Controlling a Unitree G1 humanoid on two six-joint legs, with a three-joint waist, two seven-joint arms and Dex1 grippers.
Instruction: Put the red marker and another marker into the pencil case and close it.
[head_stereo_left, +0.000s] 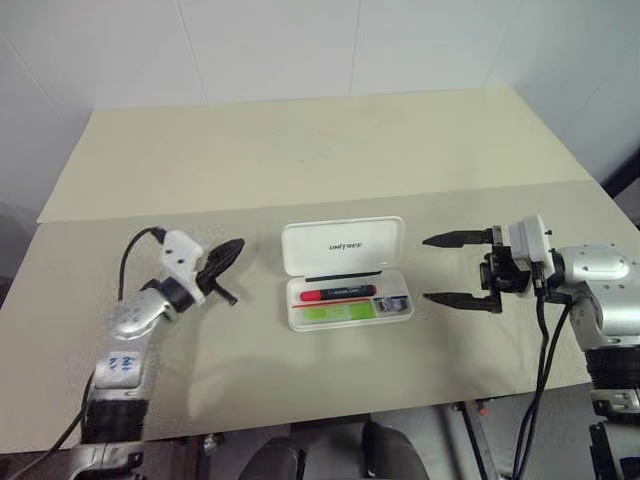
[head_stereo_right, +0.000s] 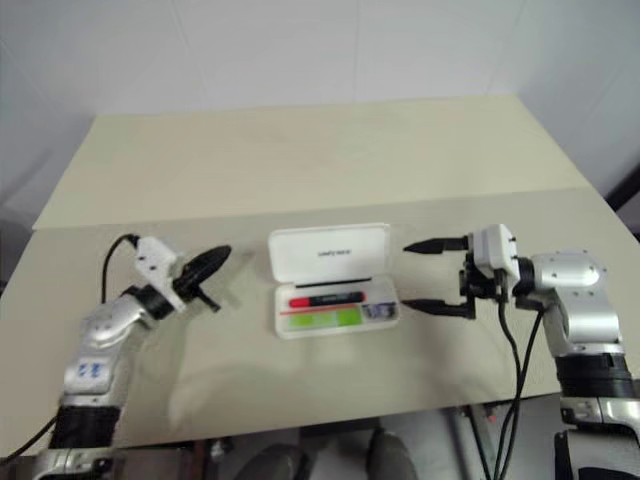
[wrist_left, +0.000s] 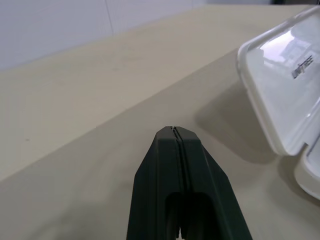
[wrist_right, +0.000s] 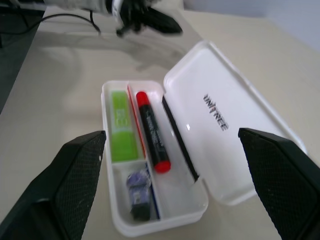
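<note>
Left end effector (head_stereo_left: 228, 252) hovers left of pencil case (head_stereo_left: 345, 270).

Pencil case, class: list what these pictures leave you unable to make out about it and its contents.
- The pencil case in the left wrist view: cut off by the picture's edge, contents out of sight.
- The small dark bluish object: blurred in the right wrist view, too small in the eye views to identify.
- The red marker: barrel lettering too blurred to read.
- Lime-green marker: label print unreadable.
</note>
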